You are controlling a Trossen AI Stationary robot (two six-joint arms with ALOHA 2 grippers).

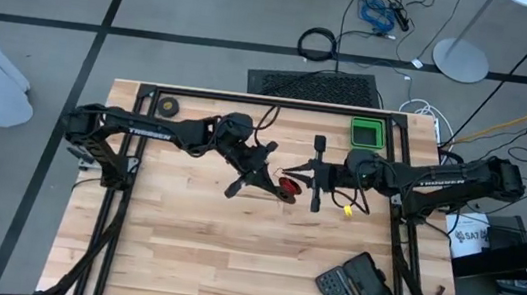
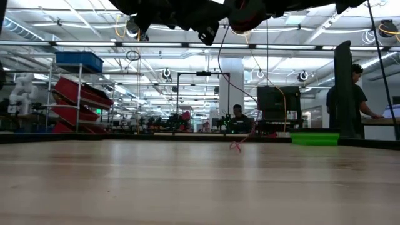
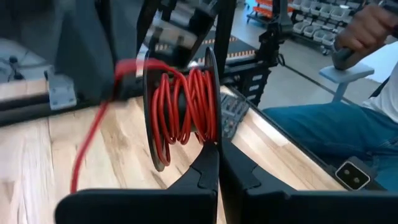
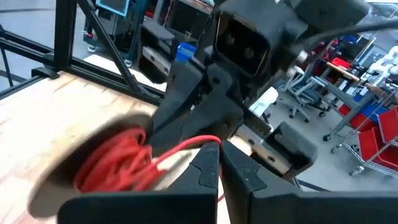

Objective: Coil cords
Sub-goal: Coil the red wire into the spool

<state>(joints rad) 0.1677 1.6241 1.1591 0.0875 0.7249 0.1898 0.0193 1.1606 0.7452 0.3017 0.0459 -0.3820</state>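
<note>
- Red cord (image 3: pixel 186 106) is wound on the black reel (image 3: pixel 155 124), right at the tips of the left gripper (image 3: pixel 217 146), which is pinched tight on the reel's rim.
- Just past it, the right gripper (image 4: pixel 219 149) is squeezed on the loose cord end.
- Both meet high over the middle of the wooden table (image 1: pixel 190 249).
- Beyond them, one thin strand hangs down to the wood.

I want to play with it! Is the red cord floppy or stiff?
Probably floppy: the red cord bends tightly round the reel, which the left gripper pinches, and its free end droops in the low view. It looks light; the right gripper pinches it easily.
</note>
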